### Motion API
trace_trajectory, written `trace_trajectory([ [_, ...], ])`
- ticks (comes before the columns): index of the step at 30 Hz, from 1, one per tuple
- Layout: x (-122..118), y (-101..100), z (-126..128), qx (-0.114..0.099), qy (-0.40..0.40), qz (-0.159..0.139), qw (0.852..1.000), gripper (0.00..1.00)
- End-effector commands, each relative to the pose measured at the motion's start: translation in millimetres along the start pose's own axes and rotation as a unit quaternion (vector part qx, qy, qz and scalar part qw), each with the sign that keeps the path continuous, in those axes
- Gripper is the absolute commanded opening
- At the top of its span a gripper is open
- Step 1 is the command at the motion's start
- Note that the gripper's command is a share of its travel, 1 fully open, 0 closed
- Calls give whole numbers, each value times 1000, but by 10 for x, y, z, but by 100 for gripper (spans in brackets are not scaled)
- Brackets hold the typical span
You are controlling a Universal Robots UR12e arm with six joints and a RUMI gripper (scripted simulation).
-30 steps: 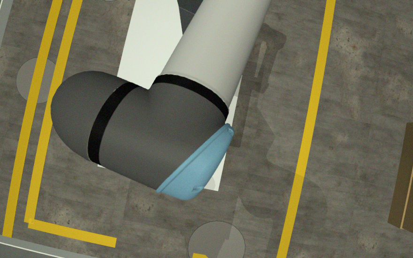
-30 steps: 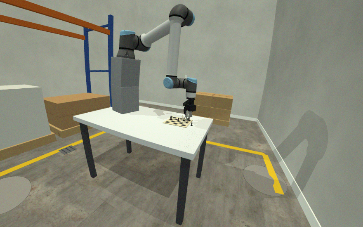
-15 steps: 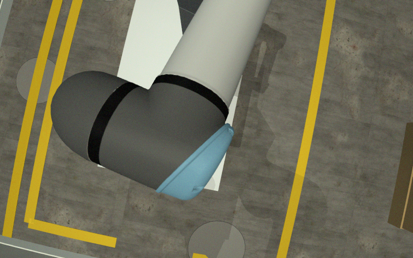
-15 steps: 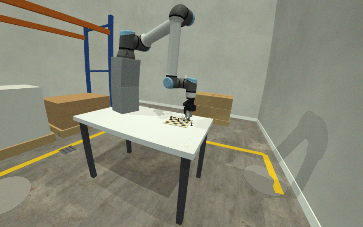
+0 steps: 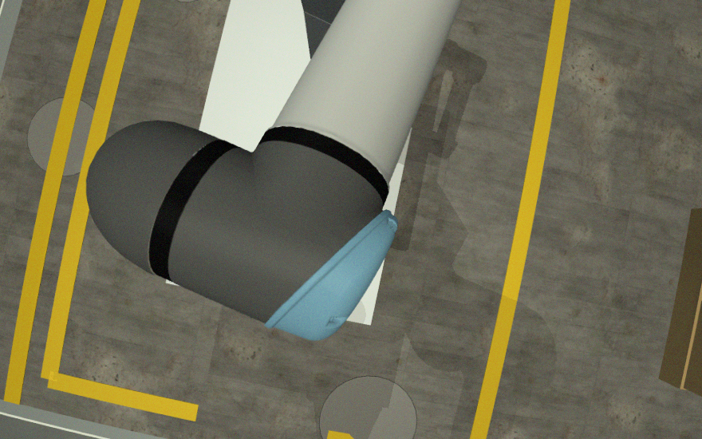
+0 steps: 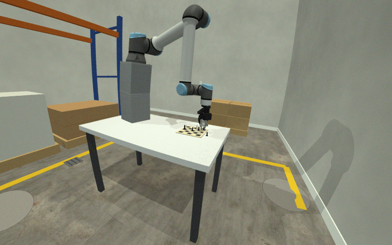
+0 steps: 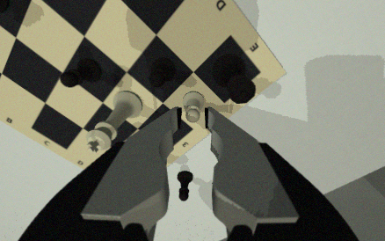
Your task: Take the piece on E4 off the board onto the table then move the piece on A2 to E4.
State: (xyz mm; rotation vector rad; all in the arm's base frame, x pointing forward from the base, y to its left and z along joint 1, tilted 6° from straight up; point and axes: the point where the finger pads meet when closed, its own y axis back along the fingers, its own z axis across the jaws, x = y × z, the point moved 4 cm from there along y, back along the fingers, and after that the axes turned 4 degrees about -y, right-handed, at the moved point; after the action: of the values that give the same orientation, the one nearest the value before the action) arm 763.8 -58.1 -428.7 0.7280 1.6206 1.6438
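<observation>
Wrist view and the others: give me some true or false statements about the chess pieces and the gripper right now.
1. A white pawn stands between the fingers of the gripper. True.
2. A black pawn stands on the table, off the board. True.
3. The white king lies on the table beside the board. False: it stands on a board square, next to the white pawn's square.
4. The top view shows the whole board. False: the arm's elbow fills the view and hides it.
5. The gripper holds the black pawn. False: that pawn stands free, apart from the fingers.
</observation>
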Motion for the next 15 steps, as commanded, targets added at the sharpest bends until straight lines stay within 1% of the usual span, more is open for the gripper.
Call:
trace_trajectory([
  [1, -35, 4, 8, -1, -1, -2, 1000, 12],
  [2, -35, 4, 8, -1, -1, -2, 1000, 16],
  [4, -35, 4, 8, -1, -1, -2, 1000, 16],
  [5, -35, 4, 8, -1, -1, -2, 1000, 20],
  [15, -34, 9, 8, -1, -1, -2, 1000, 20],
])
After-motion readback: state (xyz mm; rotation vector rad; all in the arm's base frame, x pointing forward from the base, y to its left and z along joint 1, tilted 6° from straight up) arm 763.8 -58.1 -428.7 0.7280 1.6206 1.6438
